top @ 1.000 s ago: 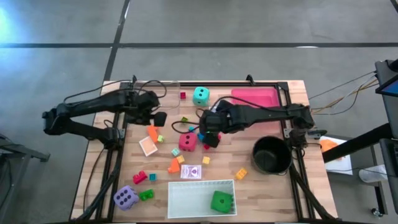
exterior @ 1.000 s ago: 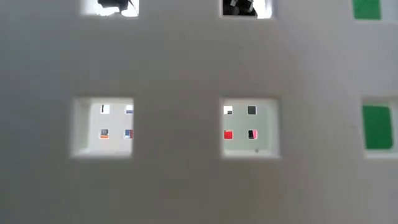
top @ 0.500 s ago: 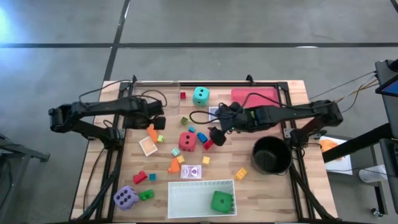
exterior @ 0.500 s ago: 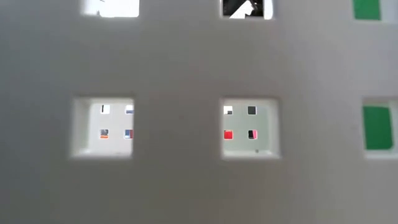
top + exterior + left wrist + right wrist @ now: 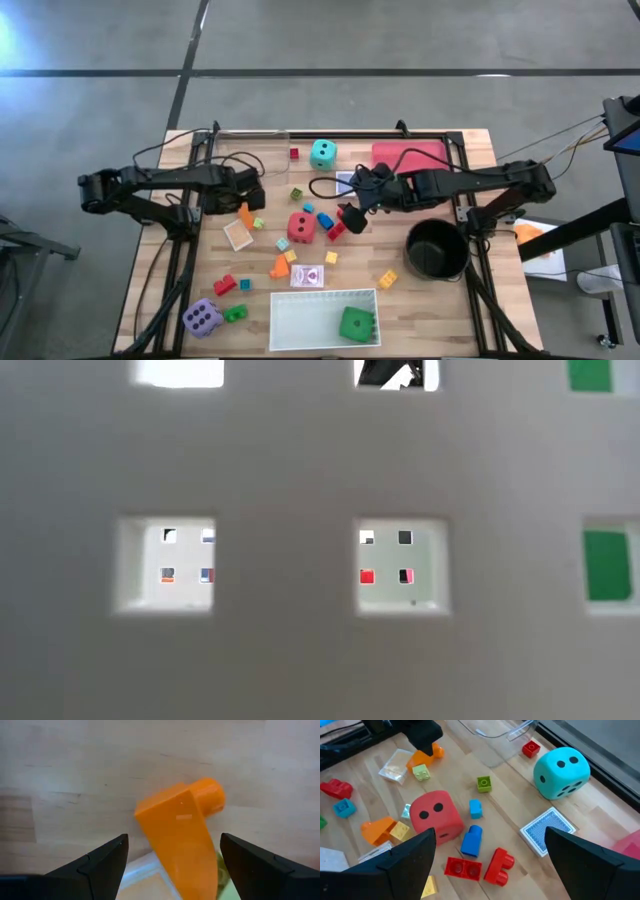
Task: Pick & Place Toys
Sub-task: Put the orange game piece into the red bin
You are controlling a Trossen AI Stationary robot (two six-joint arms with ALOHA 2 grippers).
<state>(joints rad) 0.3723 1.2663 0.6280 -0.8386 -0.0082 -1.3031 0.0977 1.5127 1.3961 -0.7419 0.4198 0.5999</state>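
Note:
An orange block lies on the wooden table, also seen in the high view as the orange block. My left gripper points down over it, open, one finger on each side and neither touching. My right gripper hangs open and empty to the right of the red die. Near that die lie a blue block and red blocks. The teal die rests on the table at the back. A purple die sits at the front left. The green die lies in the white tray.
A black pot stands at the right and a pink tray behind it. A clear tray is at the back left. Cards and small blocks are scattered mid-table. The white tray's wall fills the low view.
My left gripper has come down over the orange block, rolling as it sank, its fingers still open. My right gripper has stayed near the red die and tipped, still open and empty. No toy has moved.

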